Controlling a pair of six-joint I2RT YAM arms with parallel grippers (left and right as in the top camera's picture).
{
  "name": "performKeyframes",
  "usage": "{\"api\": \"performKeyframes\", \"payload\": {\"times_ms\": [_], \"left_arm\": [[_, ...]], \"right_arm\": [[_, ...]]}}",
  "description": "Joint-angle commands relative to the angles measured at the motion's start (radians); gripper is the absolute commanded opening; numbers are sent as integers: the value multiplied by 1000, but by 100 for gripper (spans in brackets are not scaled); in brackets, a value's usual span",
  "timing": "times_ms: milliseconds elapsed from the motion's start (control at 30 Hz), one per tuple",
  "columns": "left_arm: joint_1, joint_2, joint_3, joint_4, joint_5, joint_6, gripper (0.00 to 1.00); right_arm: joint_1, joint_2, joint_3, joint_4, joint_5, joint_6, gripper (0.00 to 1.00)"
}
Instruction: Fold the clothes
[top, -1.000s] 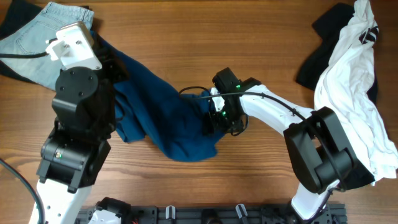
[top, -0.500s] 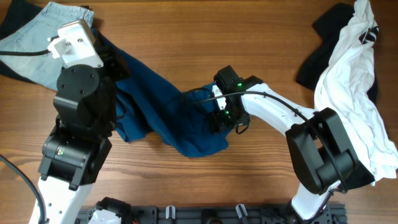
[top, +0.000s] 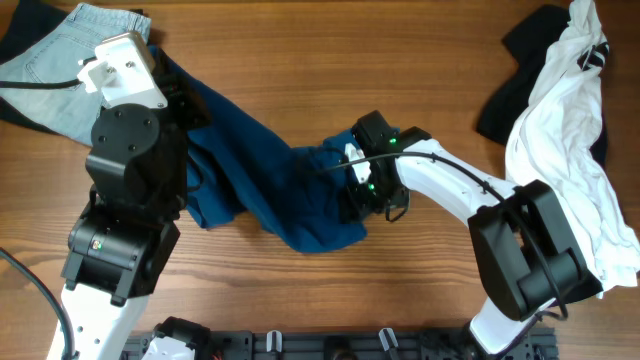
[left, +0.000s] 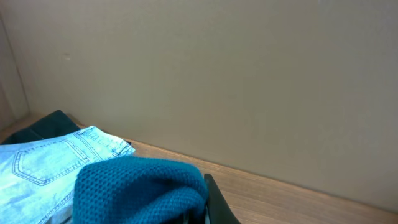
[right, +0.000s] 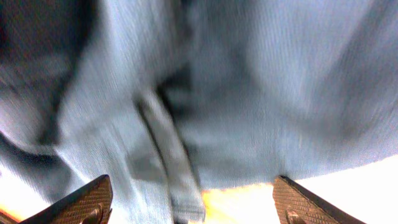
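The clothes, a teal-blue shirt (top: 265, 190), lie crumpled across the table's left-centre. My left gripper (top: 183, 98) is at the shirt's upper-left end, mostly hidden under its own arm. In the left wrist view a bunch of teal shirt fabric (left: 140, 190) sits clamped in my left gripper (left: 194, 213), beside one dark finger (left: 217, 204). My right gripper (top: 357, 195) hangs over the shirt's right edge. In the right wrist view it (right: 196, 202) stands wide open, with the shirt (right: 236, 93) blurred close below, a seam or hem strip between the fingertips (right: 93, 199), and nothing gripped.
Pale denim jeans (top: 60, 70) lie at the back left, partly under the shirt, and show again as jeans (left: 43, 168) in the left wrist view. A white garment (top: 570, 130) over black cloth (top: 520, 60) fills the right side. A plain wall stands beyond the table.
My right gripper has shifted a little right and opened wider. The shirt's right edge has bunched up and spread slightly to the right. The left arm has stayed still.
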Motion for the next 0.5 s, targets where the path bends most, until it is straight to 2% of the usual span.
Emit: {"api": "performKeyframes", "payload": {"times_ms": [0, 100, 467], "left_arm": [[-4, -1, 18, 11, 10, -5, 4], [-4, -1, 18, 11, 31, -5, 4], [-4, 0, 18, 11, 48, -5, 4]], "right_arm": [[19, -53, -14, -42, 101, 35, 83], [49, -65, -14, -83, 225, 66, 86], [151, -65, -11, -103, 280, 105, 90]]}}
